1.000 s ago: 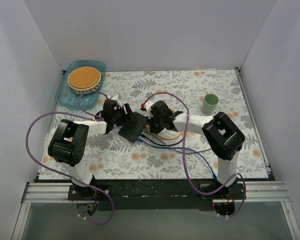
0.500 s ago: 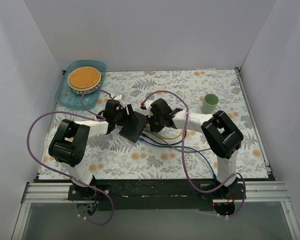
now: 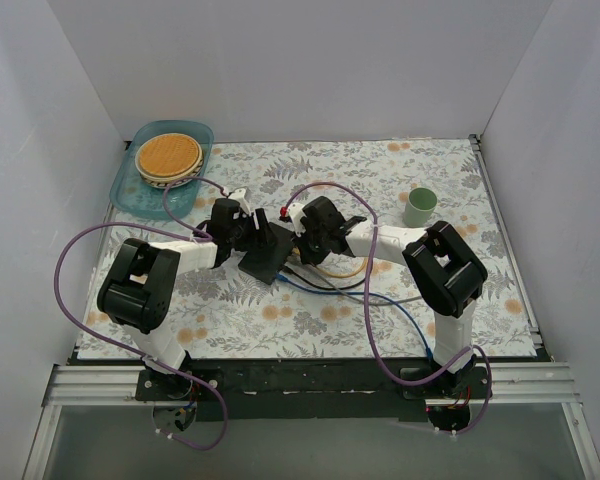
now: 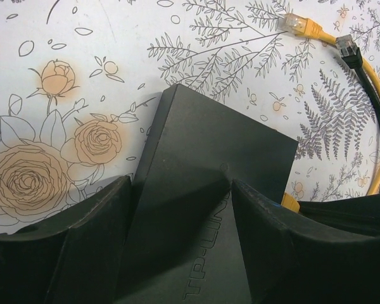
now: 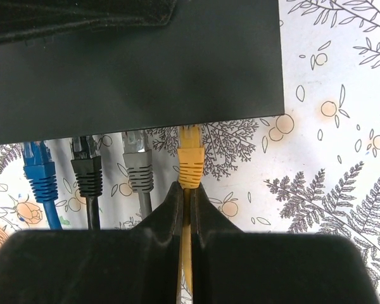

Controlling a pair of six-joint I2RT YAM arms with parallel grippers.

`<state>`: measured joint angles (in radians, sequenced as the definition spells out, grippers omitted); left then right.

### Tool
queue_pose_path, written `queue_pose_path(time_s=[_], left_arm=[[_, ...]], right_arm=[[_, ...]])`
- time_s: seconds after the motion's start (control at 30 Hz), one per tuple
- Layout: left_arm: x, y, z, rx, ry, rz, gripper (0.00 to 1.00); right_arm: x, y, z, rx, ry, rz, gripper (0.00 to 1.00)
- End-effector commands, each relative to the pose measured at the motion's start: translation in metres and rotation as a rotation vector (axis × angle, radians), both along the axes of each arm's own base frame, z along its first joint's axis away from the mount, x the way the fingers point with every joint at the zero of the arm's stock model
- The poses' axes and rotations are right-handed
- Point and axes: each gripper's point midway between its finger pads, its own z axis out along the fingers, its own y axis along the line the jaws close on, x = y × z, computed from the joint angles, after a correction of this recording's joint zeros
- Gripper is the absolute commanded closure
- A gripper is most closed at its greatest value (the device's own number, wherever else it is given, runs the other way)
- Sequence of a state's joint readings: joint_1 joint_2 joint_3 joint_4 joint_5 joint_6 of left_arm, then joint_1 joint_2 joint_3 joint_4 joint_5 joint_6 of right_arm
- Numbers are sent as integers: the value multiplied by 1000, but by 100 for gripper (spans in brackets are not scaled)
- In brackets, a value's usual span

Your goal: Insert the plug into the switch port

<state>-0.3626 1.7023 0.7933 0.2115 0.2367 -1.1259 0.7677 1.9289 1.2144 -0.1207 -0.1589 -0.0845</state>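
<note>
embossed faintly on top of the switch (image 4: 209,164): brand lettering "tp-lin", the rest hidden. nothing else readable.

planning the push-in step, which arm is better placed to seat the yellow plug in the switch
Right. The right pincer is shut just behind the yellow plug, whose tip sits at the switch edge. The left pincer grips the switch body, so it likely serves best holding that steady.

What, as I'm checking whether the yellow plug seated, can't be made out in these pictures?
Right wrist view: the switch covers its own sockets, hiding how deep the yellow plug sits.
Left wrist view: the left gripper blocks the port edge.
Top view: the right gripper crowds the ports; plugs too small.
</note>
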Motion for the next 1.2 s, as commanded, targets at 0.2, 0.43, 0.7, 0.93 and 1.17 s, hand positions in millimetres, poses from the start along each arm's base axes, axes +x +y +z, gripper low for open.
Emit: queue_pose_path(time_s=[0.2,0.43,0.7,0.93,1.17], left_arm=[[-132,-131,76,-355,96,-710,46],[-133,-133,64,-273,106,-705,46],[-138,-145,58,-220,106,-726,46],[-141,-147,56,-231,111,-730,45],[-119,-136,48,-208,112,-568,39]], right_arm=[[0,96,73,371,-188,234,99],[3,98,80,370,-207,233,99],[3,98,78,363,-199,237,99],[1,95,74,353,-190,231,99],[-3,86,57,304,-157,221,91]])
